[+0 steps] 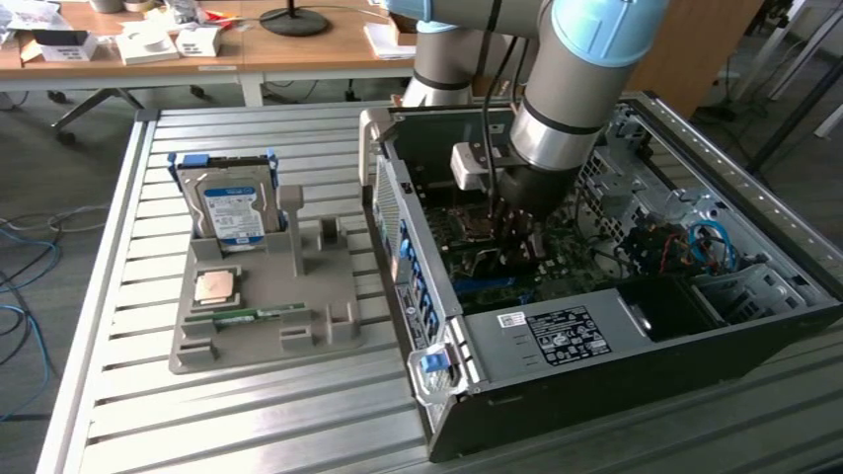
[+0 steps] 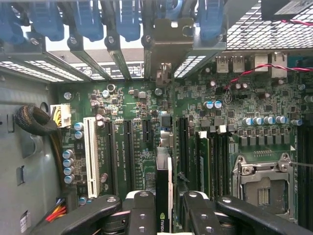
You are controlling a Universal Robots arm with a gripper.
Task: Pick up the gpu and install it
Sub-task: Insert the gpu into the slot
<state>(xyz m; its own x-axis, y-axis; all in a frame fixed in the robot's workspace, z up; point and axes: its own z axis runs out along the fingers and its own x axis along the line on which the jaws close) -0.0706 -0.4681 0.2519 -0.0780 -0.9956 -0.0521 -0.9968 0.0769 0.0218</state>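
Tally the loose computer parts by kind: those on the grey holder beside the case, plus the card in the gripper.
Hard drive: 1
Processor chip: 1
Memory stick: 1
gpu: 1
Total: 4

A slatted metal desk (image 1: 158, 395) fills the foreground. Behind it stands a wooden table (image 1: 303, 49) strewn with white boxes (image 1: 145, 44) and a black lamp base (image 1: 292, 20). Blue cables (image 1: 20, 286) trail across the grey floor (image 1: 53, 168).

Even, soft daylight on the slatted table (image 1: 264, 415); the case (image 1: 633, 385) interior is dimmer, its motherboard (image 2: 137, 142) evenly lit.
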